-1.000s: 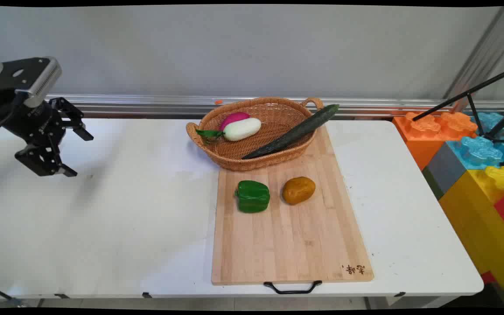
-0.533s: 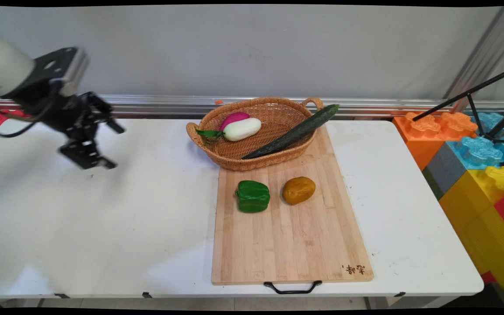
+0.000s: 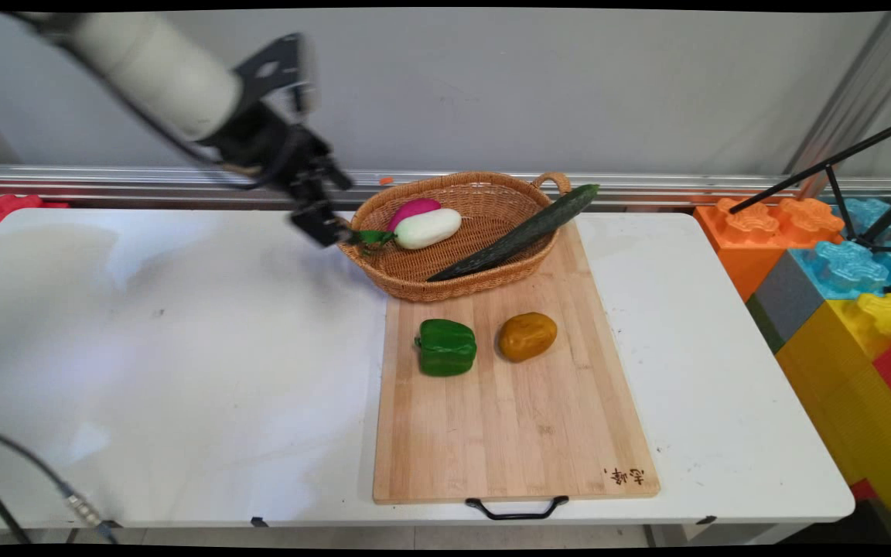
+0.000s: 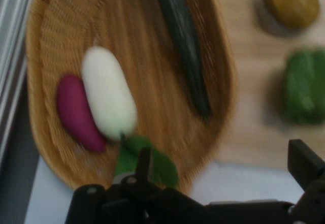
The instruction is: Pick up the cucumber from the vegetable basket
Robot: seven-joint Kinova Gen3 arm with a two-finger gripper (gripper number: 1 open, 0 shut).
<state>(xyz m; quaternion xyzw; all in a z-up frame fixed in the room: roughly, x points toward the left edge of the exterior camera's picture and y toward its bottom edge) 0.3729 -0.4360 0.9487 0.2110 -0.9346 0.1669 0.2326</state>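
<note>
My gripper (image 3: 341,210) hangs open just left of a wicker basket (image 3: 414,290), close to its left handle, with nothing between its fingers. In the basket lie a white radish (image 3: 428,228) with green leaves (image 3: 368,237), a magenta vegetable (image 3: 413,209) behind it, and a long dark cucumber (image 3: 523,230) leaning over the right rim. The hand view looks down into the basket (image 4: 35,82): radish (image 4: 107,92), magenta vegetable (image 4: 76,113), cucumber (image 4: 185,41), and leaves (image 4: 152,163) nearest the gripper (image 4: 221,155). A green pepper (image 3: 446,347) and a brown potato (image 3: 527,336) sit on the wooden cutting board (image 3: 515,433).
The basket's near side rests on the board's far end. The board's black handle (image 3: 517,509) overhangs the table's front edge. Large coloured toy blocks (image 3: 840,271) and a black tripod (image 3: 840,178) stand off the table's right side. A metal rail (image 3: 182,186) runs along the back.
The arm has swung from the table's far left to the right, bringing the open gripper beside the basket's left rim. The vegetables have not moved.
</note>
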